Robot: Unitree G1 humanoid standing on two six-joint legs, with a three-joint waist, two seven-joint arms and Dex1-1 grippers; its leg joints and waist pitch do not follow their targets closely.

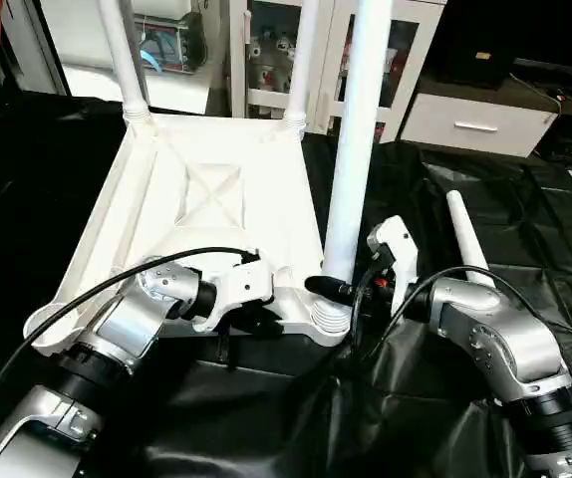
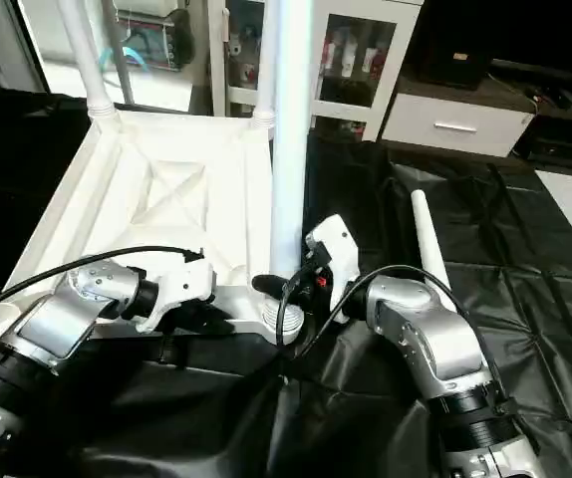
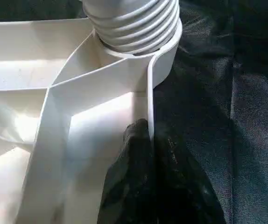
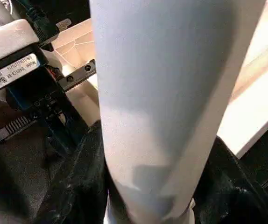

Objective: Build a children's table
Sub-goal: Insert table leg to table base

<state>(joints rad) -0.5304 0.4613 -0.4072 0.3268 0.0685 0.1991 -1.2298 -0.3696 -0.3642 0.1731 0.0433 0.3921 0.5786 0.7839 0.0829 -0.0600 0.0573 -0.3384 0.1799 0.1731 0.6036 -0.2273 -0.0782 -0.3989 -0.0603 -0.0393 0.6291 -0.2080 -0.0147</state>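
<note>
The left gripper (image 3: pixel 149 154) is pinched together on the raised rim of the white tabletop (image 1: pixel 216 199), one black finger on each side of the thin wall, just beside the ribbed corner socket (image 3: pixel 138 28) at the tabletop's near right corner. The right gripper (image 4: pixel 148 186) is clamped around the lower end of the upright leg (image 1: pixel 358 139) that stands in that same socket, its black fingers (image 4: pixel 78 177) pressed to the leg's two sides just above the socket's threaded collar. The tabletop lies upside down on the black-draped desk (image 1: pixel 525 229), X-ribbed underside up, towards the desk's left side, its near edge close to the robot's forearms. Two more legs (image 1: pixel 122 55) rise from the sockets at the tabletop's two far corners, and the near left corner socket (image 1: pixel 42 324) stands open with no leg in it. A fourth leg (image 1: pixel 465 234) lies loose on the black cloth to the right of the tabletop, behind the right forearm, its narrow end pointing towards the desk's far edge. Beyond the desk stand a white glass-fronted cabinet (image 1: pixel 266 50) and a white drawer unit (image 1: pixel 475 119).
</note>
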